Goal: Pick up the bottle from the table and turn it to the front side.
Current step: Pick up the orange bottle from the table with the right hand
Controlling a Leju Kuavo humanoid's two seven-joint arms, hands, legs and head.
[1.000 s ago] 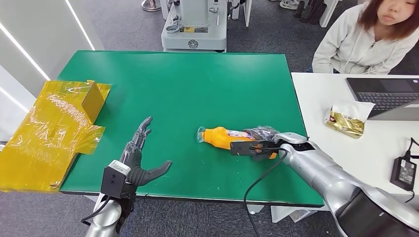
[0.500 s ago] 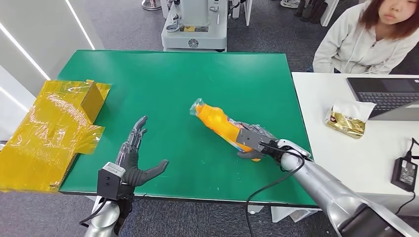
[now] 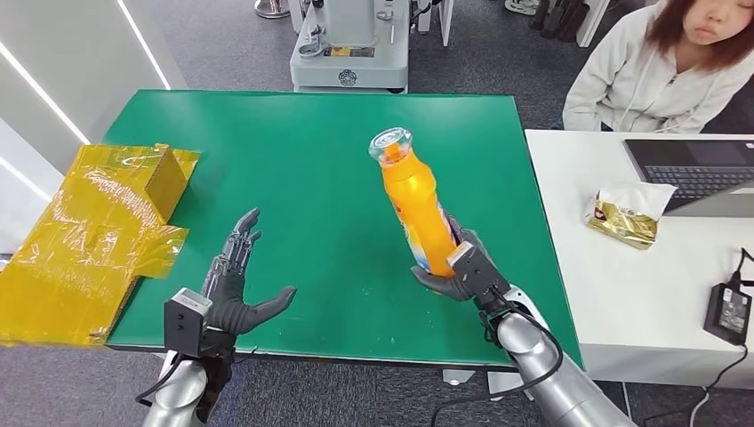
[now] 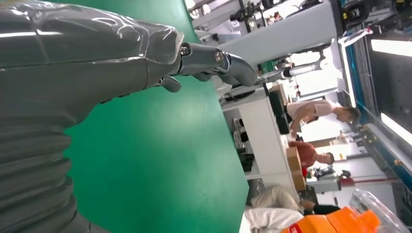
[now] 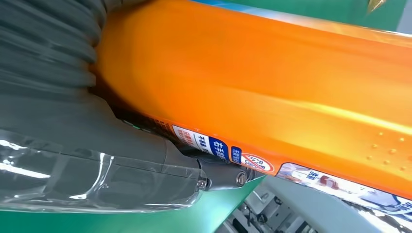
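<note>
One orange bottle (image 3: 416, 206) is gripped at its lower end by the right robot hand (image 3: 462, 271), lifted off the green surface (image 3: 293, 151) and tilted, its clear cap end up and away from the robot. The left robot hand (image 3: 233, 289) holds nothing, fingers spread, over the surface's near edge. One crumpled yellow wrapped box (image 3: 98, 231) lies at the surface's left edge

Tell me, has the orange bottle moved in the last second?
Yes. The orange bottle, lying on the green table before, is now lifted nearly upright in the right hand.
</note>
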